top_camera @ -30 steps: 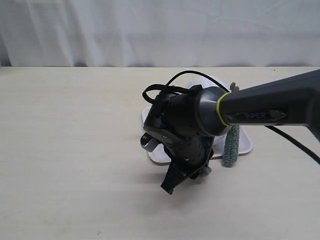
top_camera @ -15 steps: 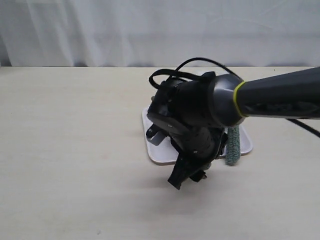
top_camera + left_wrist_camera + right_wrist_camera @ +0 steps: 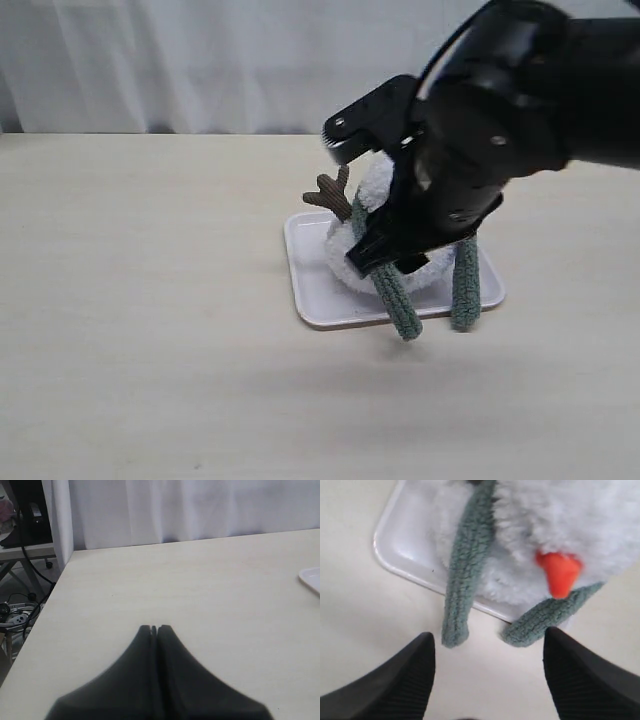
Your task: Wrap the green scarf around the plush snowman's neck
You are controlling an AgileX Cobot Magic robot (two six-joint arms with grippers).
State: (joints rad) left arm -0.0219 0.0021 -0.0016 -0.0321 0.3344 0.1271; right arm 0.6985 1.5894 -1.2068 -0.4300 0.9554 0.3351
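The green scarf (image 3: 393, 290) was seen draped round the back of the plush snowman (image 3: 340, 255) on the tray (image 3: 315, 290), both ends trailing lengthwise toward the nearer right pincer (image 3: 487, 639), spread and empty just above them, while the left pincer (image 3: 154, 628), pressed together, was well apart.

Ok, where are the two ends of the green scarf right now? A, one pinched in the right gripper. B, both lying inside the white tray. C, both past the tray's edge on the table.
C: in the right wrist view both ends of the green scarf lie beyond the rim of the white tray on the table, and the open right gripper holds nothing.
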